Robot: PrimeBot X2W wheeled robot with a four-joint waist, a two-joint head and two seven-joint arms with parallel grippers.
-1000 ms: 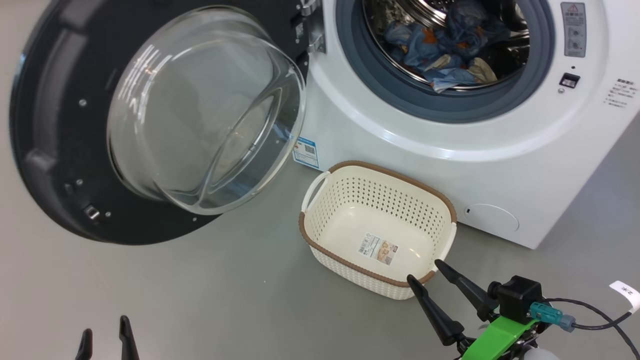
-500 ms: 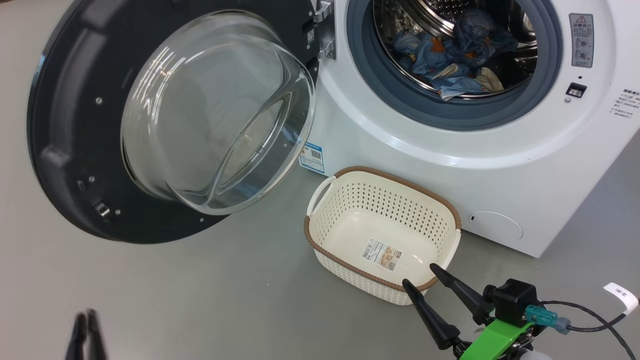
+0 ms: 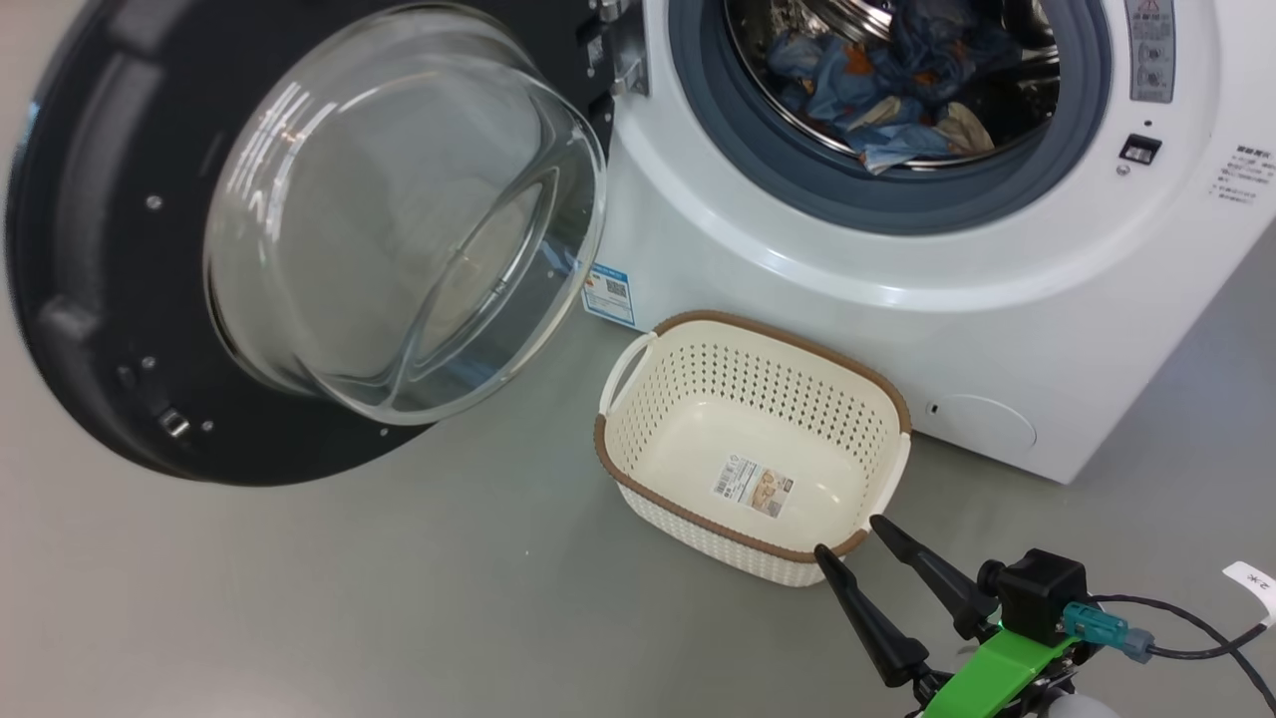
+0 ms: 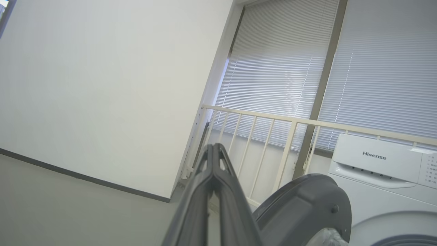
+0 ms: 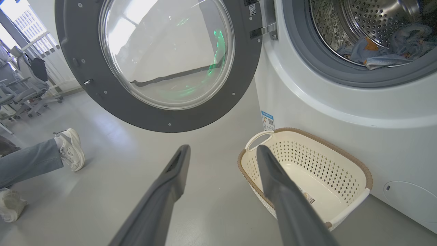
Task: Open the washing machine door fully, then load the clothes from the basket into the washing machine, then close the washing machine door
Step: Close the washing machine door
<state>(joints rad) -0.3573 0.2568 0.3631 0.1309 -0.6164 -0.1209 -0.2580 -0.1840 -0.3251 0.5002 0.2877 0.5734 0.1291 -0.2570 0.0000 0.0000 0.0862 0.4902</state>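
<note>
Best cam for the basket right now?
Head view: the basket shows almost whole, looked into from above. In the right wrist view a finger of the right end effector hides its near side. The left wrist view faces a wall and the washing machine.

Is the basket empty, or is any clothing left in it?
Empty. The basket shows a bare bottom with just its paper label; the clothes lie in the washing machine drum.

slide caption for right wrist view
Open right end effector beside empty basket; clothes in drum, washing machine door open
</note>
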